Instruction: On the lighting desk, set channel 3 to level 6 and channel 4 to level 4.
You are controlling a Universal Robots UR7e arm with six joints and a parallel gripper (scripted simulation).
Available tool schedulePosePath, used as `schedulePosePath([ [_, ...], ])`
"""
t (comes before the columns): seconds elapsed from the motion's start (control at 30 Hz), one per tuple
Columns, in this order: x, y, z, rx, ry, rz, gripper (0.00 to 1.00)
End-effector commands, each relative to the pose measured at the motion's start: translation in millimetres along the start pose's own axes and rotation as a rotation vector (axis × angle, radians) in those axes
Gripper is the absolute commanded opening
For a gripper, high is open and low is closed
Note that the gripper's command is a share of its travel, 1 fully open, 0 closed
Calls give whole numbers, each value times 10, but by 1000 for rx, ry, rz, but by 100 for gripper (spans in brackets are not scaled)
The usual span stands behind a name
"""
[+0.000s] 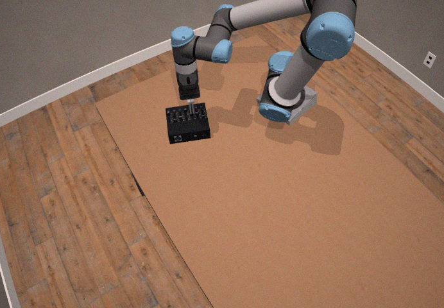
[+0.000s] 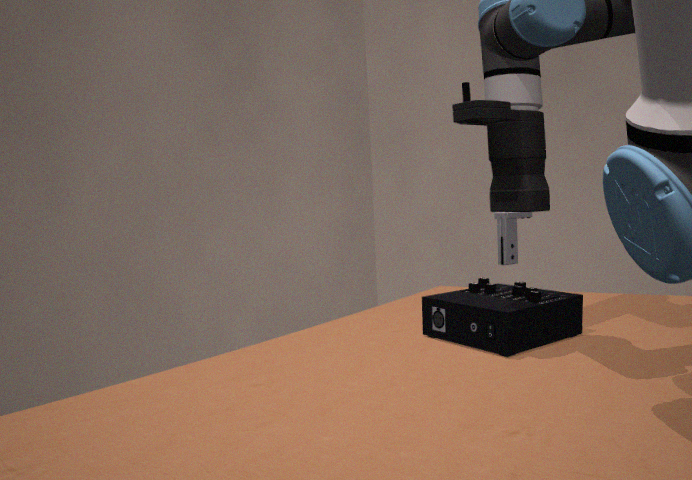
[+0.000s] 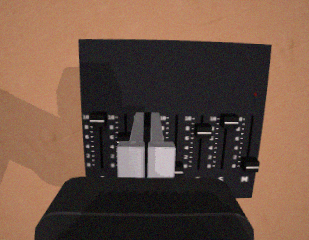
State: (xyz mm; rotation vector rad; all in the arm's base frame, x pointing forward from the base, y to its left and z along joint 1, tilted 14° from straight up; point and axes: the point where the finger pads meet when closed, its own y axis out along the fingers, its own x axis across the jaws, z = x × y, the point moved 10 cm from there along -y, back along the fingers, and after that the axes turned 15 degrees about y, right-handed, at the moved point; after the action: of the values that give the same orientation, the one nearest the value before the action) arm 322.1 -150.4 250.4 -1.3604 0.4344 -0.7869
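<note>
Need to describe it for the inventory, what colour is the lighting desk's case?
Black lighting desk, clearest in the exterior view.

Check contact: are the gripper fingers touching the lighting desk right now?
Apart. The exterior view shows the shut gripper hanging above the lighting desk, with bare wall visible between its fingertips and the fader caps.

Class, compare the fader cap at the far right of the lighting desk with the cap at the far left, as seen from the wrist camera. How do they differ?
The far-right cap sits at the near end of its slot, close to the desk's edge; the far-left cap sits at the far end. The far-right cap looks about the same size as the far-left one. Both are dark caps with a pale line, untouched by the shut fingers.
</note>
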Motion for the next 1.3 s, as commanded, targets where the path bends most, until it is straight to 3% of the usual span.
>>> schedulePosePath([
  [0.0, 12, -19, -4, 0, 0, -4, 0],
  [0.63, 28, -19, -4, 0, 49, -4, 0],
  [1.27, 125, -17, -11, 1, 338, -4, 0],
])
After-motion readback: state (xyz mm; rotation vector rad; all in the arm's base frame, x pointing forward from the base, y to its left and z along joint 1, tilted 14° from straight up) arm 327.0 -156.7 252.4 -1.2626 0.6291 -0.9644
